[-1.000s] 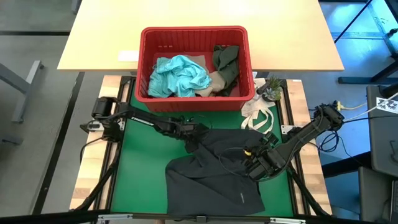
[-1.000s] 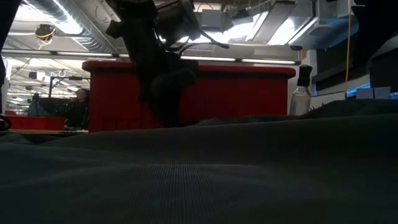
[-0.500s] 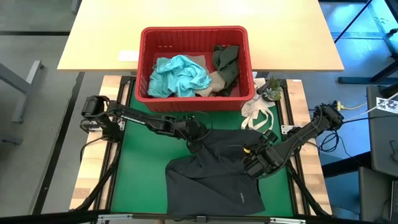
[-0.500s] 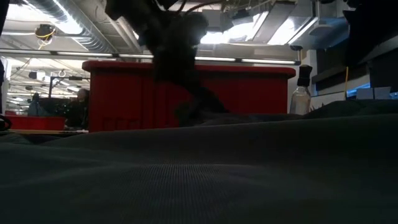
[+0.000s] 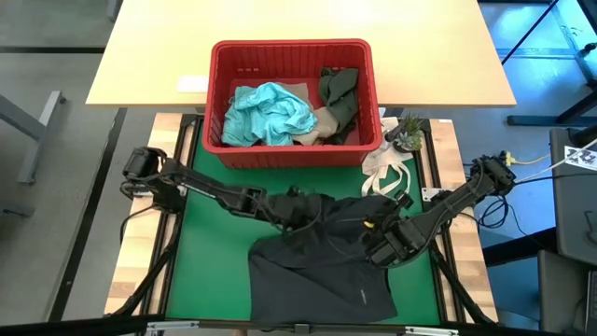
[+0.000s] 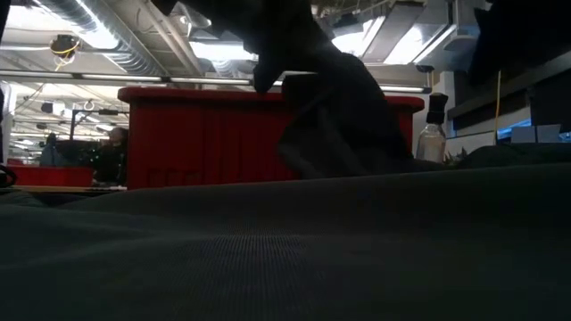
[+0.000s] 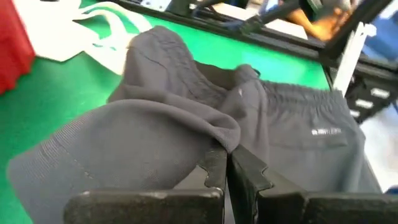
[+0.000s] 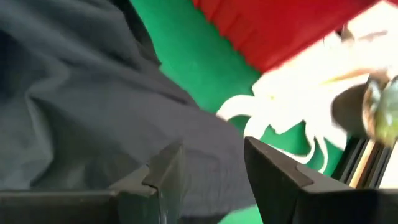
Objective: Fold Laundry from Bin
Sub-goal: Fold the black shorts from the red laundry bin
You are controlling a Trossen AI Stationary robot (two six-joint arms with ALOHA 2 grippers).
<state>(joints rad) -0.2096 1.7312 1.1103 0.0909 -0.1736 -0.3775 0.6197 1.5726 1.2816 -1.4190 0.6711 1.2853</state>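
Observation:
A dark grey garment [image 5: 322,266] lies spread on the green mat [image 5: 215,243], in front of the red bin [image 5: 291,154]. Inside the bin are a teal garment [image 5: 270,112], an olive one [image 5: 340,93] and a beige one [image 5: 322,121]. My left gripper [image 5: 300,213] is shut on the grey garment's far left part. In the low view that cloth [image 6: 343,116] rises in a peak before the bin [image 6: 196,134]. My right gripper [image 5: 378,245] stands open over the garment's right side, and the right wrist view shows grey cloth [image 8: 93,93] beyond its spread fingers [image 8: 214,155]. My left gripper [image 7: 225,155] pinches a thin fold of the grey garment [image 7: 221,134] between its two shut fingers. The fingers slant down from the table's left. The pinched fold is lifted off the mat, while the rest of the garment, waistband [image 7: 311,106] included, lies on it.
A white cloth bag with loop handles [image 5: 392,173] lies right of the bin, beside a small potted plant [image 5: 406,131]. A spray bottle [image 6: 432,134] shows at the right in the low view. Bare green mat [image 5: 210,271] lies left of the garment.
My left gripper has moved toward the table's right edge and upward, tipping closer to level. It has carried the garment's far left fold up and over toward the middle. The rest of the garment has stayed on the mat.

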